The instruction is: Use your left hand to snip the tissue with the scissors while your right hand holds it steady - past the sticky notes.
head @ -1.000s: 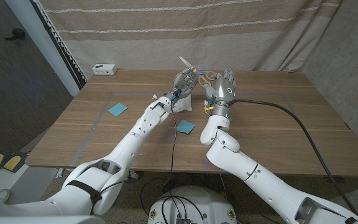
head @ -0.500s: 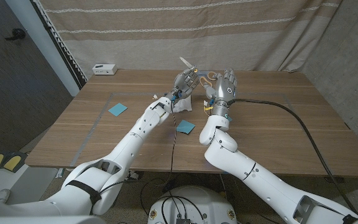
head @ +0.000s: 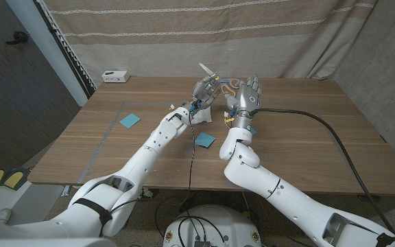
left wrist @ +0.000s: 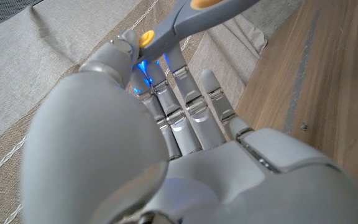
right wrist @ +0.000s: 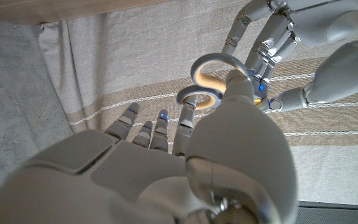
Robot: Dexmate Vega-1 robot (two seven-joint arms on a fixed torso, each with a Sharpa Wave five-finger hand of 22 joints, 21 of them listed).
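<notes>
My left hand (head: 203, 90) is raised above the far middle of the table and holds the scissors (head: 211, 74) by the shank, blades pointing up. The grey shank with its orange spot (left wrist: 185, 17) is pinched between that hand's thumb and fingers. The orange handle loops (right wrist: 207, 70) stick out toward my right hand (head: 247, 97), which is held about level beside them with its fingers spread. Its thumb is right at the loops, and I cannot tell whether it touches them. The white crumpled tissue (head: 201, 116) lies on the table under my left wrist. Nothing holds it.
One blue sticky note (head: 129, 120) lies on the table's left part and another (head: 204, 140) sits nearer, between my arms. A small white box (head: 114, 75) sits at the far left corner. A black cable (head: 307, 118) crosses the right side. A curtain hangs behind.
</notes>
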